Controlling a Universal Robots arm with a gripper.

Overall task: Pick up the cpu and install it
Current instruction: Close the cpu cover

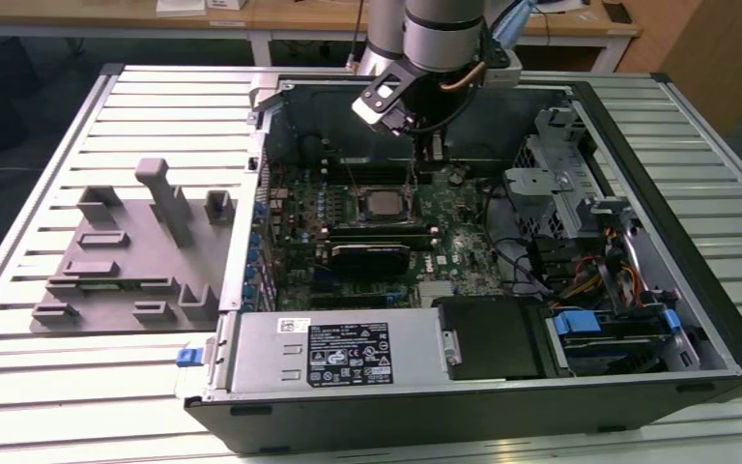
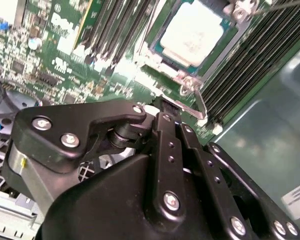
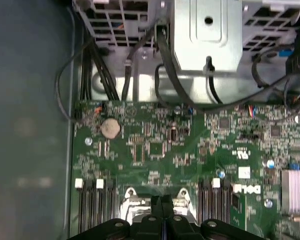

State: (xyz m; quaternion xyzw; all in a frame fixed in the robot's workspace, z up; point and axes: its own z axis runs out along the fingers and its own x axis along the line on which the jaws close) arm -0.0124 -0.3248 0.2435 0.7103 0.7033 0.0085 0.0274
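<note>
Chip (image 2: 192, 32): lies in its socket (image 2: 165, 67) on the green board (image 3: 155, 145). Claw (image 3: 162, 201): clenched, holding nothing, near the socket. Risk: lever (image 2: 199, 102) looks unlatched, so a nudge could skew the chip and bend pins

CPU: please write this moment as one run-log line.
cpu: lying in socket | gripper: fingers shut, holding nothing | position: above motherboard
</note>
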